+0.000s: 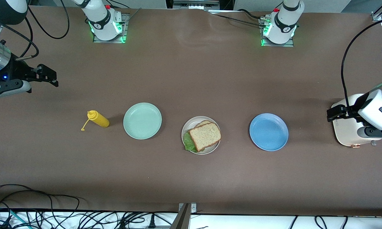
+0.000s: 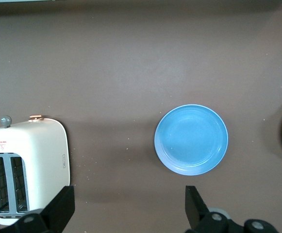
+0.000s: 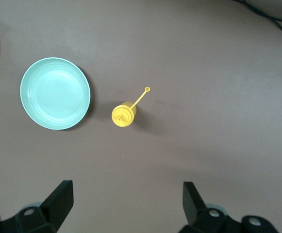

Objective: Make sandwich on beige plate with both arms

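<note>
You see the sandwich (image 1: 205, 136) lying in the beige plate (image 1: 187, 126), between the mint green plate (image 1: 142, 121) and the blue plate (image 1: 268, 131), which both seem to hold nothing. The left gripper (image 1: 332, 113) waits released over the toaster (image 1: 345, 135); the right gripper (image 1: 47, 76) waits released over the worktop (image 1: 191, 79).

Yellow squeeze bottle (image 1: 98, 119) upright on the desk (image 1: 191, 79), its cap dangling on a strap, below the right end effector (image 3: 126, 206). Mint green plate (image 1: 142, 121) just beside the bottle, apart from it. Blue plate (image 1: 269, 132) lies near the left end effector (image 2: 128, 208). Cream two-slot toaster (image 2: 24, 167) sits under that end effector, well apart from the blue plate.
</note>
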Available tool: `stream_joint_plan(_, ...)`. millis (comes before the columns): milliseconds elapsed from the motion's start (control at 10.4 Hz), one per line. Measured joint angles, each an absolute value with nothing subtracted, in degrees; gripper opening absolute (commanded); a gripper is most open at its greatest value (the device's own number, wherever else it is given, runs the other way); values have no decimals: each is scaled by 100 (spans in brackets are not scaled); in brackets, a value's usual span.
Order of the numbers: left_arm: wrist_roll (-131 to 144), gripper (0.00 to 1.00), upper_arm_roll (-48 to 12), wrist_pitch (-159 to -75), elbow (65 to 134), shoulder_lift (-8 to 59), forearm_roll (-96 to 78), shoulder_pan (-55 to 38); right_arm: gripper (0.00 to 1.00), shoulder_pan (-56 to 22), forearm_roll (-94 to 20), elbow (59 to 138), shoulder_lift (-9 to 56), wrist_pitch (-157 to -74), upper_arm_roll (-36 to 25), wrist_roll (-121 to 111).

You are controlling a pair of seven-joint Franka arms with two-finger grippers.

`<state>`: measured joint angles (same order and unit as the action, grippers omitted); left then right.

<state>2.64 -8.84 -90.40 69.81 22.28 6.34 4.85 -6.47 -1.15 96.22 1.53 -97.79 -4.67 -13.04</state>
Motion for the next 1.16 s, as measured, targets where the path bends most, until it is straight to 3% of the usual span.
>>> stream_joint_plan(1158,264,100,-884,-9040,6981,2228,634,486,100,-625,264,9463,192,-9635,-500,-1241)
